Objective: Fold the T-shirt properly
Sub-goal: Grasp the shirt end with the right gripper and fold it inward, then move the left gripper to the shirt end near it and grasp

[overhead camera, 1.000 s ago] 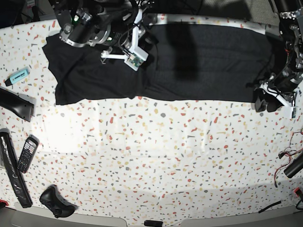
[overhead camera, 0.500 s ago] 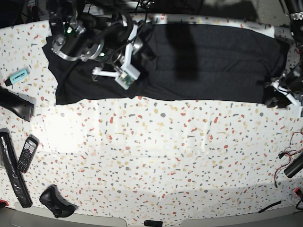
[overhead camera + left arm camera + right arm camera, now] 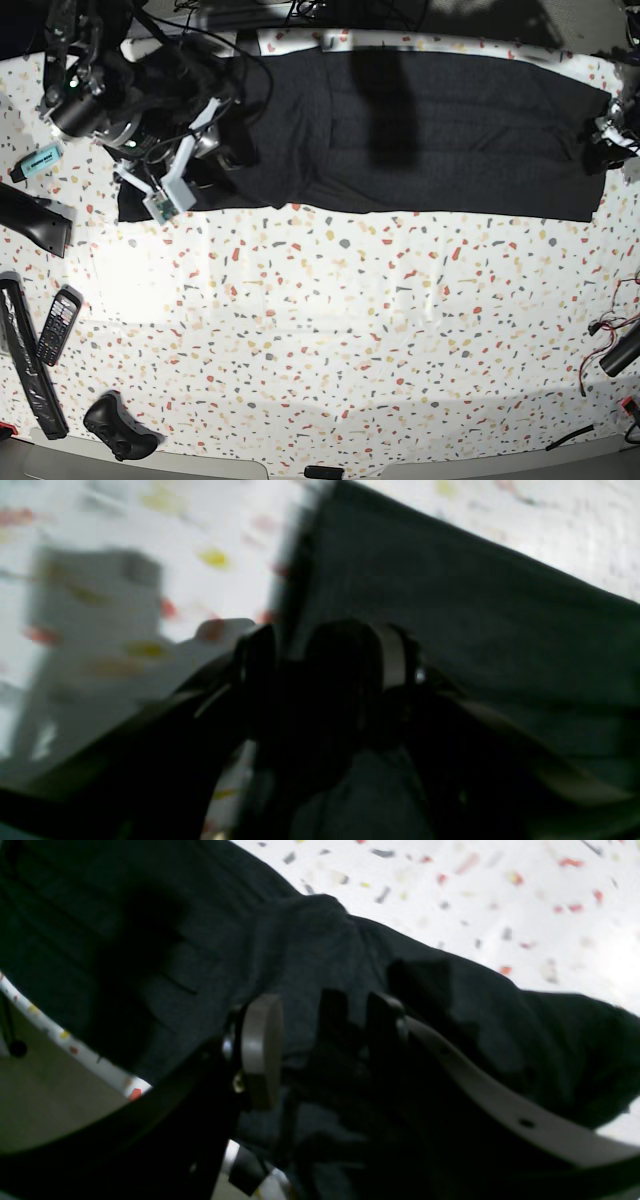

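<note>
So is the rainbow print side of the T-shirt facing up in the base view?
No, the T-shirt shows only plain black cloth, spread in a long band across the table.

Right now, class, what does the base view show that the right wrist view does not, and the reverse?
Only the base view shows the whole T-shirt spread in a long band, plus the phone and game controller on the table. Only the right wrist view shows the right gripper up close, jaws apart over bunched cloth. Both show black cloth on speckled tabletop.
</note>
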Controlling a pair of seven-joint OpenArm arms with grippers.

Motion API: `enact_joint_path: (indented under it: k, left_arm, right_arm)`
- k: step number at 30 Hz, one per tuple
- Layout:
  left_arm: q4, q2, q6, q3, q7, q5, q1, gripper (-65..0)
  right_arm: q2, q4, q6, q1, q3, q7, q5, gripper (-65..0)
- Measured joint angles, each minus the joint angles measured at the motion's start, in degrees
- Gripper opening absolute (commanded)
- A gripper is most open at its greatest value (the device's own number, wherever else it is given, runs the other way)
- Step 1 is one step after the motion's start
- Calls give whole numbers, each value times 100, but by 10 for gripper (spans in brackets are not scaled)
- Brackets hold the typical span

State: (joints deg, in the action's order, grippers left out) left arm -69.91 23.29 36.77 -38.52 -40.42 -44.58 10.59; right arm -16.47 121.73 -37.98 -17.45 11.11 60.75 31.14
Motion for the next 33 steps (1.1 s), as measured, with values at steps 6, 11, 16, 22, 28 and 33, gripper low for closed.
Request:
enact_joint_path:
  k: [6, 11, 16, 22, 28, 33]
  left_arm:
    - [240, 254, 52, -7, 24, 236, -15, -379]
    - [286, 275, 269, -7, -378, -37, -11, -379]
    - [286, 238, 267, -7, -684, -531, 2, -380]
    - [284, -48, 286, -7, -782, -1032, 0, -380]
    - [284, -157, 286, -17, -782, -1082, 0, -390]
    - [280, -387, 293, -33, -1084, -1379, -4, -394]
  right_arm:
    - [0, 2, -2, 0, 470, 17, 37, -383]
    - [0, 4, -2, 0, 538, 20, 33, -383]
    - [2, 4, 0, 0, 538, 17, 33, -383]
    - [2, 4, 0, 0, 538, 20, 35, -383]
    - [2, 4, 0, 0, 538, 20, 33, -383]
    - [2, 4, -2, 0, 538, 20, 33, -383]
